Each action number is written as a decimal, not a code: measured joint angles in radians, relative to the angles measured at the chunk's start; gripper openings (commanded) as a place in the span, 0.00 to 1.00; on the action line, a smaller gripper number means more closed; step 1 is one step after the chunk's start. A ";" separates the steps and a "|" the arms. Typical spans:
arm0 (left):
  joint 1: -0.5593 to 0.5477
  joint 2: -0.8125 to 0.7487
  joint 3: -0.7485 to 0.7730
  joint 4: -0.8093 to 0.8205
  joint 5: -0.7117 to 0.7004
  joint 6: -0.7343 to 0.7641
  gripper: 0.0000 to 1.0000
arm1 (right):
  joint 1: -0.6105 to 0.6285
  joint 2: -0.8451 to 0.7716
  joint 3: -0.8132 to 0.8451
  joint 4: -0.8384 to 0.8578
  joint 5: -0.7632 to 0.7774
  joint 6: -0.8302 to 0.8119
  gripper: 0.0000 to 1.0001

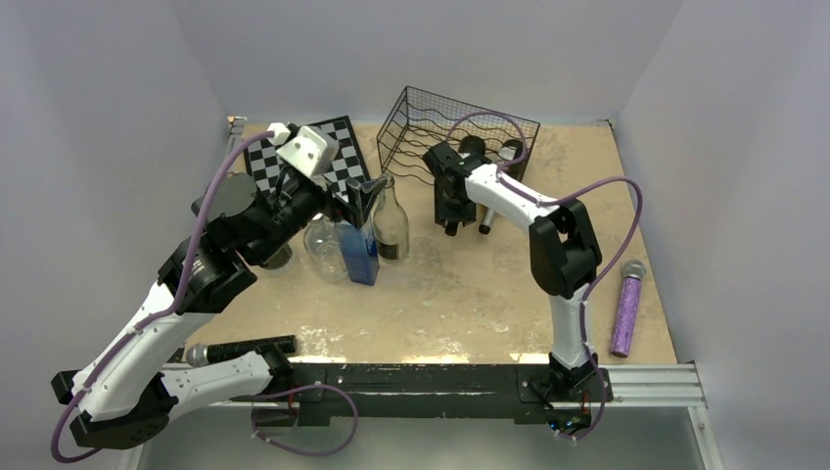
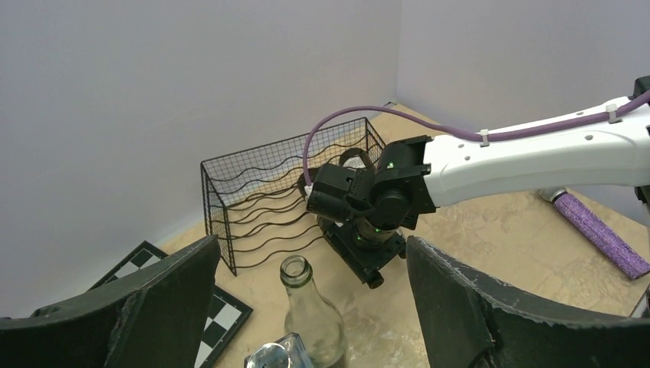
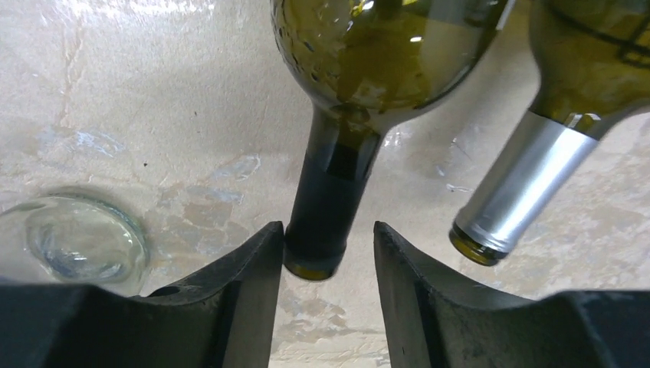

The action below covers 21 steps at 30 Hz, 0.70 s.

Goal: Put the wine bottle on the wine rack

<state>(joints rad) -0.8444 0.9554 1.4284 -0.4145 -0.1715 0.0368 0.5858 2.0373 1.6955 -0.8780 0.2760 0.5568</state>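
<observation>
The black wire wine rack [image 1: 431, 122] stands at the back of the table; it also shows in the left wrist view [image 2: 253, 192]. Two green wine bottles lie in its bottom row, necks pointing out to the front. One has a black capsule [image 3: 329, 207], the other a silver capsule [image 3: 521, 184] [image 1: 486, 223]. My right gripper [image 3: 328, 230] [image 1: 452, 217] is open around the tip of the black-capped neck; the left finger touches it and the right finger stands apart. My left gripper [image 2: 312, 257] [image 1: 364, 193] is wide open and empty above a clear glass bottle [image 2: 310, 314].
A chessboard [image 1: 338, 147] lies left of the rack. A clear upright bottle [image 1: 391, 220], a round clear bottle [image 1: 323, 245] and a blue box [image 1: 360, 253] stand mid-table. A purple microphone [image 1: 626, 304] lies at the right, a black one [image 1: 240, 348] at the near left.
</observation>
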 measured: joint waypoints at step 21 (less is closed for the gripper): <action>0.000 -0.006 0.000 -0.021 -0.011 0.001 0.94 | -0.078 0.117 0.095 -0.068 -0.197 0.150 0.00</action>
<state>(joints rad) -0.8444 0.9493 1.4284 -0.4351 -0.1829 0.0376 0.5076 2.1540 1.7905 -0.9455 0.0792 0.7071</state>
